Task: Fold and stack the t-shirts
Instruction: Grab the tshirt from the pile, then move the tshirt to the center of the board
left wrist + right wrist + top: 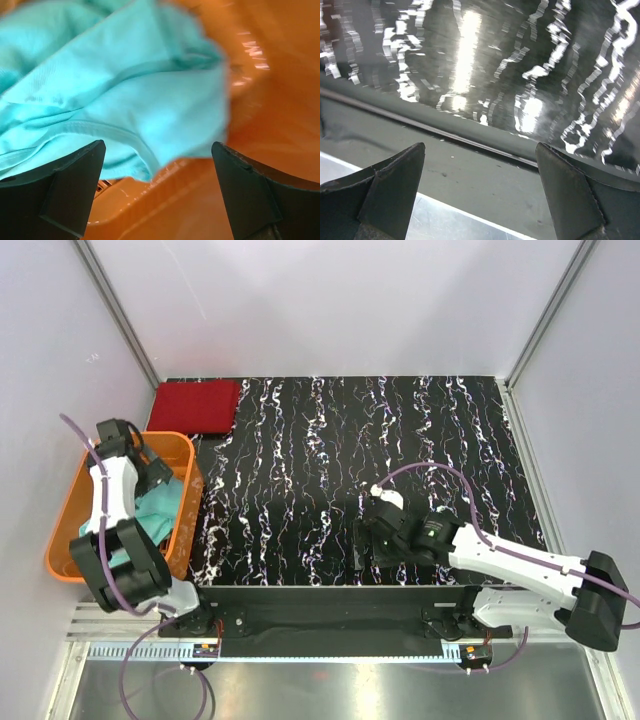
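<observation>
Left tool point(157, 150), spread, hangs over the crumpled teal t-shirt point(125, 90) in the orange basket point(270, 100), left of frame; a thin pinch could slip. Right tool point(480, 150) also spread.

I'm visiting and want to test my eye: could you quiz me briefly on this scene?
1. True or false: the red shirt lies folded at the far left corner of the table.
2. Where is the teal shirt? A in the basket; B on the table; C on the floor.
3. Fill in: the left tool and right tool are both ____.
Key: 1 true; 2 A; 3 open.
</observation>
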{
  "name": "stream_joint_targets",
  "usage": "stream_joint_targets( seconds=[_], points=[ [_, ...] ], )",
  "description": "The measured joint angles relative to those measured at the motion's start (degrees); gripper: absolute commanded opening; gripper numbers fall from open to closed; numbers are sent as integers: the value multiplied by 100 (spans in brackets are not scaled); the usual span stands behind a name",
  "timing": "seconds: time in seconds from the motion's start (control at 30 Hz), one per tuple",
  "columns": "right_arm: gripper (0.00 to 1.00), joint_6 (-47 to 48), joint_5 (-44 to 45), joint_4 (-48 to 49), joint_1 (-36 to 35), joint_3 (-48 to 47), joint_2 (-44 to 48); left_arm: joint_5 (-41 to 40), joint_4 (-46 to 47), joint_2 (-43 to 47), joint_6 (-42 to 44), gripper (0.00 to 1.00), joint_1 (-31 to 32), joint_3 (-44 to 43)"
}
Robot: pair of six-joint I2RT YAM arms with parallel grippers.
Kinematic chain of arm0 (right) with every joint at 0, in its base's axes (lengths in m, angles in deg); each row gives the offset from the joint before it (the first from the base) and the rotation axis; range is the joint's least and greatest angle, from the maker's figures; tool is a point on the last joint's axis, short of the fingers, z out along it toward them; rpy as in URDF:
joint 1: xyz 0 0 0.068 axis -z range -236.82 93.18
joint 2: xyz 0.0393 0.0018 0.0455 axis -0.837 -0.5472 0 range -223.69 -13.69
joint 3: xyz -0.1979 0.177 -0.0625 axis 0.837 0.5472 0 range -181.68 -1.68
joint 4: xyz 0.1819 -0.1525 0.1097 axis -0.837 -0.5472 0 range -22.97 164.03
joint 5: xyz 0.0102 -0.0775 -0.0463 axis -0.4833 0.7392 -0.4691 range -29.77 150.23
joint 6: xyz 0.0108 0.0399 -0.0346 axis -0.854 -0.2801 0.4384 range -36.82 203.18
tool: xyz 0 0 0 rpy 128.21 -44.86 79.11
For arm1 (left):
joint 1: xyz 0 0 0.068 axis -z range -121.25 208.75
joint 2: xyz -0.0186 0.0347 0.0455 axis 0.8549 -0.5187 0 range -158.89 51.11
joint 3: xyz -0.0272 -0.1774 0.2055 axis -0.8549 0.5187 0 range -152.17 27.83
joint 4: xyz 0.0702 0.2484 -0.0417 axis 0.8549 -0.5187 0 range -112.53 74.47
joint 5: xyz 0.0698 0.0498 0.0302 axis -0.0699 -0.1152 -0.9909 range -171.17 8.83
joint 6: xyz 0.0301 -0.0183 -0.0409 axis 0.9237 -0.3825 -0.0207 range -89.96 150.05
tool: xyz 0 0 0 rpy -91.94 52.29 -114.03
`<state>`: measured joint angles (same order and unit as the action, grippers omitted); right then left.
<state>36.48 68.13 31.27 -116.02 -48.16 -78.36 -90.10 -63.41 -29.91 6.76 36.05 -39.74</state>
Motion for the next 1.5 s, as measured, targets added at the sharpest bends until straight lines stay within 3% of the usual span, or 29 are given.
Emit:
stream_joint_targets(
  seconds=[0.2, 0.3, 0.37, 0.4, 0.43, 0.63, 0.83, 0.97, 1.1, 1.2, 1.33, 1.4, 1.5],
  points=[
    [100, 494, -315, 345, 0, 59, 334, -20, 302, -229, -380, 98, -627, 931],
    [100, 664, -415, 422, 0, 63, 409, -35, 461, -247, -492, 88, -831, 1080],
    [99, 750, -450, 417, 0, 81, 483, 15, 595, -358, -538, 42, -984, 1058],
    [100, 778, -452, 417, 0, 94, 546, 61, 616, -433, -516, 27, -1060, 1027],
    [100, 796, -455, 417, 0, 105, 612, 133, 632, -535, -481, 1, -1158, 977],
    [100, 809, -452, 393, 0, 118, 944, 662, 601, -197, -420, 0, -1270, 929],
    [100, 785, -452, 286, 0, 103, 940, 1029, 219, 1694, -511, 0, -608, -181],
    [100, 713, -439, 98, 0, -17, 876, 1414, 715, 2870, -625, 0, 437, -1174],
    [100, 540, -328, -68, 0, -247, 872, 2164, 1499, 3309, -754, 0, 1578, -1899],
    [100, 348, -98, -138, 0, -396, 933, 2732, 1930, 3097, -807, 0, 2533, -2345],
    [100, 52, 264, -223, 0, -468, 1049, 3309, 1987, 2326, -507, 0, 4385, -2804],
    [100, -79, 455, -264, 0, -496, 1069, 3541, 1954, 2068, -278, 0, 5093, -2662],
    [100, -247, 789, -409, 0, -588, 1073, 3888, 1902, 1932, -46, 0, 5626, -1910]
  ],
)
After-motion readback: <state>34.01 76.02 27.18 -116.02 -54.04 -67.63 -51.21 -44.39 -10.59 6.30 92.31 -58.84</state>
